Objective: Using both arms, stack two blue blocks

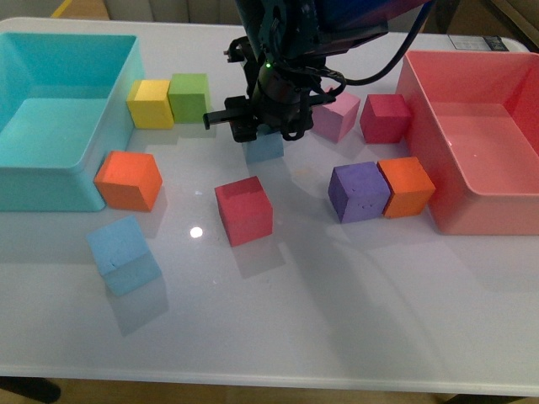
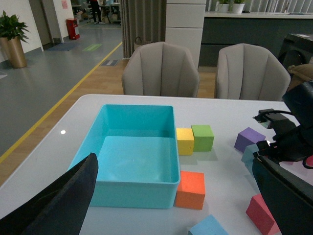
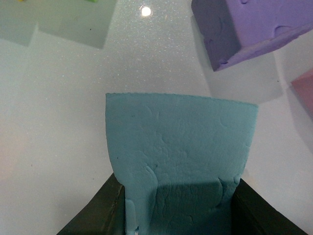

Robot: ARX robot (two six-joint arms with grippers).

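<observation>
Loose blue block (image 1: 122, 252) at seven o'clock, open table (image 1: 337, 320) around; right gripper (image 1: 268, 126) clamps second blue block (image 1: 265, 150), red cube (image 1: 244, 210) at six; left gripper (image 2: 176, 164) spread.

Blue block (image 1: 265, 150) mostly behind the right arm (image 1: 282, 84); teal bin (image 1: 42, 181) partly beyond the front view's left edge.

Your right gripper (image 3: 178, 208) grips the blue block (image 3: 181, 142) between two black fingers (image 3: 100, 213), one pressed against each side face. A purple cube (image 3: 244, 29) sits apart from it on the glossy white table (image 3: 58, 122), with a pink edge (image 3: 305, 93) showing near that cube.
</observation>
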